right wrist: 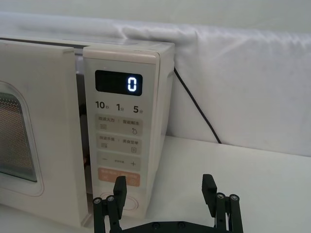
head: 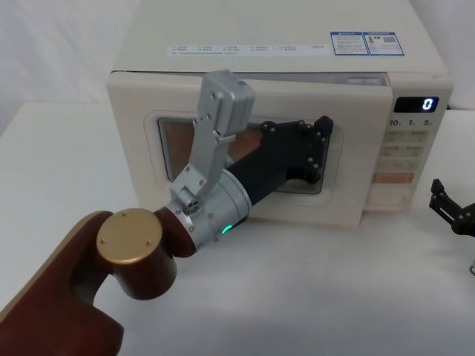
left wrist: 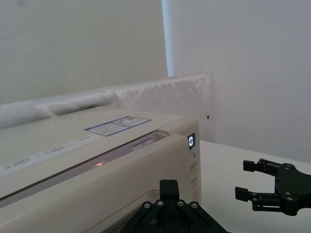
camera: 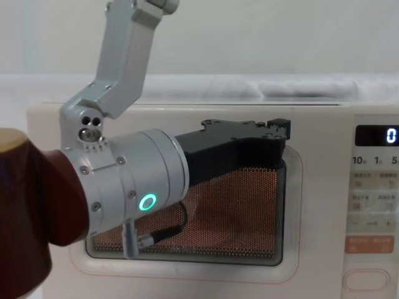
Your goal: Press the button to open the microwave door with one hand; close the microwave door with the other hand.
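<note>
Sitting on a white table (head: 312,297), the microwave (head: 223,44) backs onto a white padded wall (right wrist: 243,73); a dark cable (right wrist: 194,107) runs down behind it. Microwave door (head: 133,133) is slightly ajar: a gap shows along its top edge and beside the control panel (right wrist: 121,126), display reading 0. Cavity contents can't be made out. Button (camera: 365,279) sits at the panel bottom, under the orange key (camera: 371,244). Left gripper (head: 315,148) is against the door window; can't tell how its jaws stand. Right gripper (right wrist: 165,191) hovers off to the panel's right, near button height, jaws wide apart, holding nothing.
</note>
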`<state>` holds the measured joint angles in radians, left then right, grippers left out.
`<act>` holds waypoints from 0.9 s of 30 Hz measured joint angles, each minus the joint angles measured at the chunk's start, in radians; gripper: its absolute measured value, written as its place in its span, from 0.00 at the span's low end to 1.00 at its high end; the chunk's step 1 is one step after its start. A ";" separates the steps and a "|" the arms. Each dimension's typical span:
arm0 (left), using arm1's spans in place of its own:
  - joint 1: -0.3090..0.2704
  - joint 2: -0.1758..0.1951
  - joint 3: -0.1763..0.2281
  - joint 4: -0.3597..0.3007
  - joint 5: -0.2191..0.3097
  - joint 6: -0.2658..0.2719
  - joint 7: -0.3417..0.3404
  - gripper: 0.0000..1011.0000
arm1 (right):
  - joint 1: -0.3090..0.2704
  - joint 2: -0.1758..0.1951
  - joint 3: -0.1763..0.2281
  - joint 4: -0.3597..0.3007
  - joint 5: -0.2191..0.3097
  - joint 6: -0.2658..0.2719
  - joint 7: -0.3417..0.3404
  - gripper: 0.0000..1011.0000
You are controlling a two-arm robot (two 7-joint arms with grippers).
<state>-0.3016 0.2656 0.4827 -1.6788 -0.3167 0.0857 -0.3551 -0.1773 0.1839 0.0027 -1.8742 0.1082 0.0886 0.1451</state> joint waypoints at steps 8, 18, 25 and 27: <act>-0.031 -0.021 0.008 0.041 0.017 0.010 0.006 0.00 | 0.000 0.000 0.000 0.000 0.000 0.000 0.000 0.99; -0.058 -0.049 0.009 0.083 0.038 0.011 0.021 0.00 | 0.000 0.000 0.000 0.000 0.000 0.000 0.000 0.99; -0.071 -0.066 0.004 0.107 0.050 0.010 0.030 0.00 | 0.000 0.000 0.000 0.000 0.000 0.000 0.000 0.99; -0.074 -0.071 0.001 0.114 0.054 0.009 0.034 0.00 | 0.000 0.000 0.000 0.000 0.000 0.000 0.000 0.99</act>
<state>-0.3754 0.1948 0.4839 -1.5653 -0.2623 0.0946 -0.3206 -0.1773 0.1839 0.0027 -1.8742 0.1082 0.0886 0.1451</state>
